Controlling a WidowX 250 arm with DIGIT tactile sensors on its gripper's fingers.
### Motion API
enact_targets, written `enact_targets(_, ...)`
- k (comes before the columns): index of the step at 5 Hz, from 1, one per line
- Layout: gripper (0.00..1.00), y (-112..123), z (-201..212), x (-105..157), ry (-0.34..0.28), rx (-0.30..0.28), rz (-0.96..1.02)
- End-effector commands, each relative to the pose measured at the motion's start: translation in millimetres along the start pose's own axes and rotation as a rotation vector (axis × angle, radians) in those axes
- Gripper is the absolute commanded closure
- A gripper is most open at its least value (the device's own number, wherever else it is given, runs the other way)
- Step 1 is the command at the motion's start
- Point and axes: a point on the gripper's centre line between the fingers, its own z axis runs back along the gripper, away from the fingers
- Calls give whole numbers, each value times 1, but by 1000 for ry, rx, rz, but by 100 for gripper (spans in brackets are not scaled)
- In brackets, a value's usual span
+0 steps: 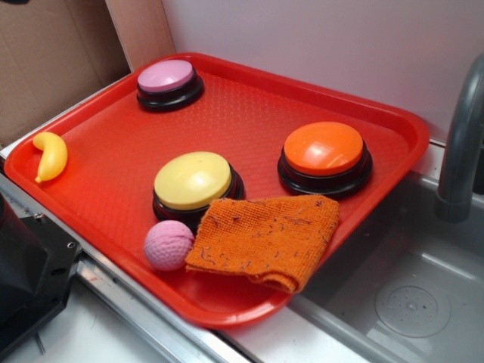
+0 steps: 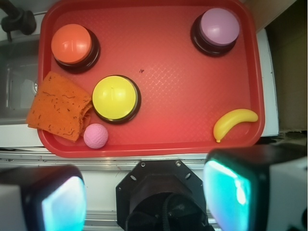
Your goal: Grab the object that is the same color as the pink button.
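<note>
A small pink dimpled ball point(image 1: 169, 245) point(image 2: 96, 135) lies on the red tray point(image 1: 242, 113) near its front edge, between the yellow-topped button point(image 1: 194, 181) point(image 2: 116, 98) and an orange cloth point(image 1: 265, 238) point(image 2: 58, 106). The pink button point(image 1: 168, 82) point(image 2: 217, 30) stands in the tray's far corner. My gripper point(image 2: 144, 197) is open and empty, high above the robot base, off the tray's front edge, well away from the ball. It does not show in the exterior view.
An orange-topped button point(image 1: 325, 157) point(image 2: 73, 45) stands on the tray. A small yellow banana point(image 1: 50, 156) point(image 2: 234, 122) lies at the tray's corner. A metal sink point(image 1: 408, 295) with a grey faucet point(image 1: 461, 144) is beside the tray. A black robot base point(image 2: 163, 192) is below the gripper.
</note>
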Motion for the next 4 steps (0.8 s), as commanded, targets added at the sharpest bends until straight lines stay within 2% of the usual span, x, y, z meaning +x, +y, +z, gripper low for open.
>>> enact_targets(1,0,0,0,0,0,0,0)
enact_targets(2,0,-7,-15,1,-2,-15,-37)
enact_targets(3,0,-20,-42,1,-33,-74,-49)
enact_targets(4,0,-33,-67,1,10,-90,-44)
